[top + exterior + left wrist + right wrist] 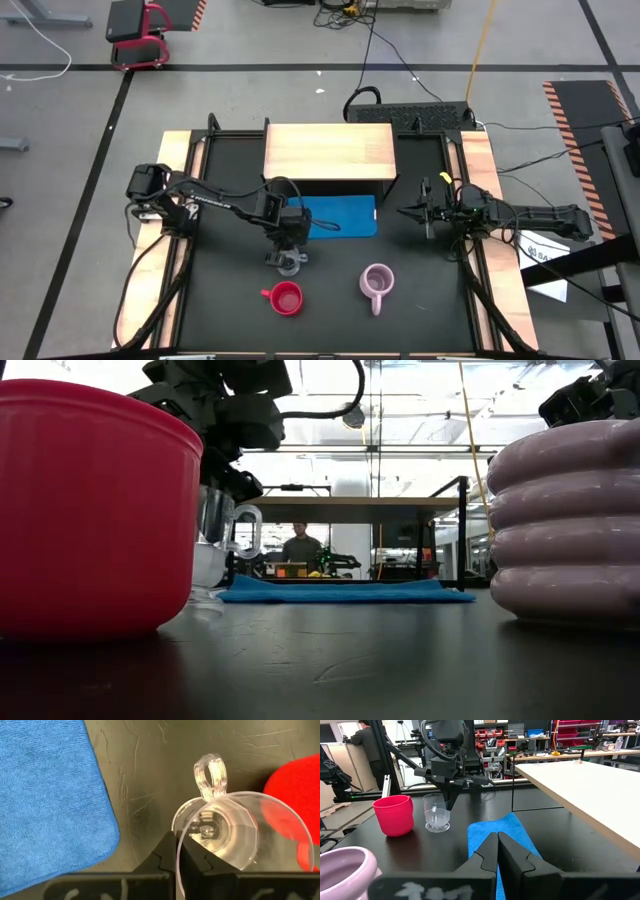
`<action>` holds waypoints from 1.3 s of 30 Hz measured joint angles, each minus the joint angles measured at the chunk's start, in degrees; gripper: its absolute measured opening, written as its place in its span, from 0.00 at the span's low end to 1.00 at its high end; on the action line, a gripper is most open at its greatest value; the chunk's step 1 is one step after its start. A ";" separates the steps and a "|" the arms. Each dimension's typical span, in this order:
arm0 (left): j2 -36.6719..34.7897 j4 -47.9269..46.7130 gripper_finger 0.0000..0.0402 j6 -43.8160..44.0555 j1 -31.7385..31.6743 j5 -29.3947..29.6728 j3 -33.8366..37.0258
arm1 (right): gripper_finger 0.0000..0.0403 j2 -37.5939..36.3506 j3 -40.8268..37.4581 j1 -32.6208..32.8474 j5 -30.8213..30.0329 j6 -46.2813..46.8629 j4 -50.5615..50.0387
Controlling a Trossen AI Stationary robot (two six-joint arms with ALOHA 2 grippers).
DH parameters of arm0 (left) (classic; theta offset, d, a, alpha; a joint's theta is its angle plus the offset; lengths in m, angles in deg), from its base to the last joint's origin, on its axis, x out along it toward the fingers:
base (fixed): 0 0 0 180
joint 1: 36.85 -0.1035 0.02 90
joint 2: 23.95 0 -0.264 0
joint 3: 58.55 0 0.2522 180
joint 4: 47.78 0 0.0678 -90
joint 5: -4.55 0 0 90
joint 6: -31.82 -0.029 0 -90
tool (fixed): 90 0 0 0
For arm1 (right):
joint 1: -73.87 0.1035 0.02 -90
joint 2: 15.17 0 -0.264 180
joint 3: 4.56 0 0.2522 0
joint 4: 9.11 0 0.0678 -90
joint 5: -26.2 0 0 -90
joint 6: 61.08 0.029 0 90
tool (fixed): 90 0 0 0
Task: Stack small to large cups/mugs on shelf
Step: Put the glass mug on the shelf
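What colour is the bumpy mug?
The ribbed mug is lilac, a pale purple. The low view shows it best.

Bright even overhead light, glare behind the low view, near red mug [95, 510] blurred

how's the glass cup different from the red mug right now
The glass cup is clear, while the red mug is opaque red. The glass cup is the smaller of the two. The left hand is shut on the glass cup's rim; nothing touches the red mug. Both stand upright on the black table, mouths up, and both have a handle.
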State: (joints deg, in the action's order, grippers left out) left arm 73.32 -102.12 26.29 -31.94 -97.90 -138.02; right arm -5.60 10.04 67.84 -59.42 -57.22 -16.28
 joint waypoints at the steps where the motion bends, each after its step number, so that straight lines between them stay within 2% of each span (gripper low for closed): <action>1: 0.00 0.07 0.01 0.01 0.00 0.00 -0.02 | 0.00 0.00 0.02 0.00 -0.02 0.00 0.00; 6: 0.00 0.11 0.01 -0.40 0.00 0.08 -0.02 | 0.00 0.00 0.02 0.01 -0.01 0.00 0.00; 13: -0.52 -0.89 0.01 -3.05 -0.48 3.43 -0.02 | 0.00 0.00 0.02 0.01 0.00 0.00 0.00; 17: -1.01 -4.58 0.01 -3.99 -1.54 5.73 -1.20 | 0.00 0.00 0.02 0.01 0.00 0.00 0.00; 33: -3.69 -14.89 0.00 -10.55 -6.00 9.16 -10.19 | 0.00 0.46 0.01 0.00 0.00 0.02 -0.14; 39: -3.69 -19.41 0.00 -11.86 -7.35 11.03 -15.70 | 0.00 0.50 0.02 0.01 0.00 0.02 -0.01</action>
State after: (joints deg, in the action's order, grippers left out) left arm 69.63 -121.53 14.43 -39.28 -86.87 -153.72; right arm -5.10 10.06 67.85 -59.42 -57.20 -16.29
